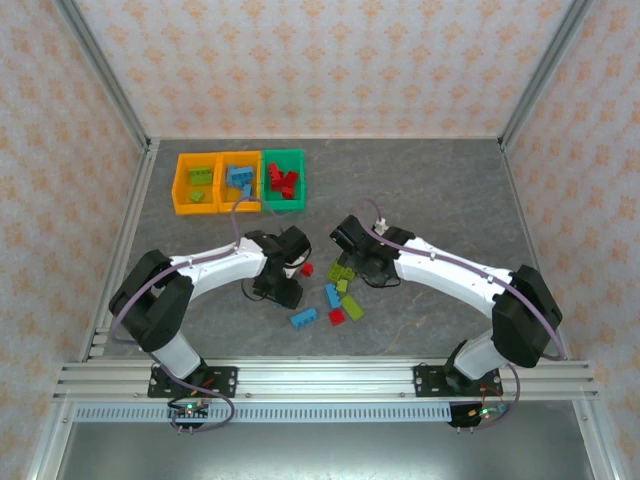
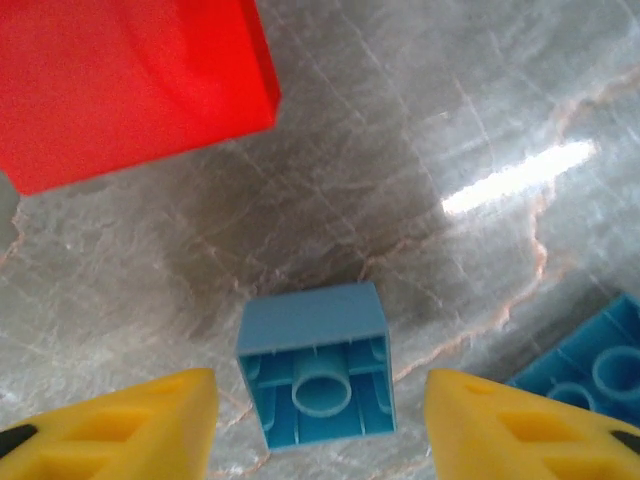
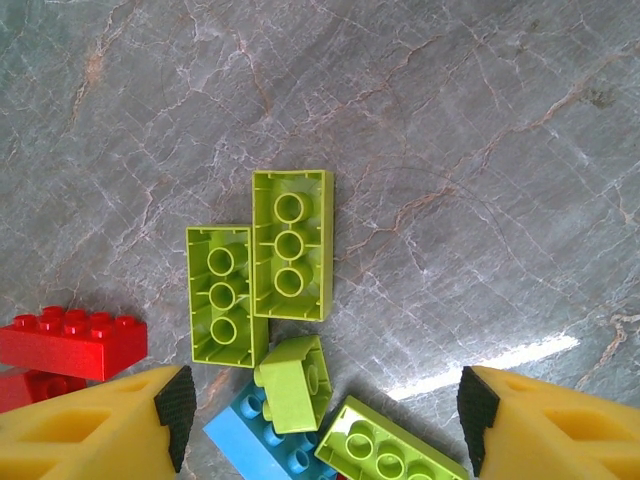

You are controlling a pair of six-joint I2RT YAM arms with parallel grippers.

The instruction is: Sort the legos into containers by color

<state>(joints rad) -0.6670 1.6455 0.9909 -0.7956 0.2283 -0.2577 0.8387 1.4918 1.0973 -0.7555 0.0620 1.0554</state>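
Left pincer (image 2: 315, 420) stands partly open, gripping nothing. An upturned blue brick (image 2: 312, 345) lies on the counter (image 2: 450, 120) between its fingers, touching neither, with a red brick (image 2: 130, 80) ahead to its left. Right pincer (image 3: 325, 415) gapes wide and empty. Two lime bricks (image 3: 290, 245) lie side by side just ahead, and a small lime brick (image 3: 295, 382) is tilted between its fingers. Bins (image 1: 195, 209) sit well beyond both.

My grey marbled tabletop (image 1: 430, 190) bears a green plastic bin (image 1: 284, 208); two orange-yellow plastic bins (image 1: 196, 209) adjoin its left side, and small red, blue, lime studded bricks (image 1: 333, 295) lie nearer me.
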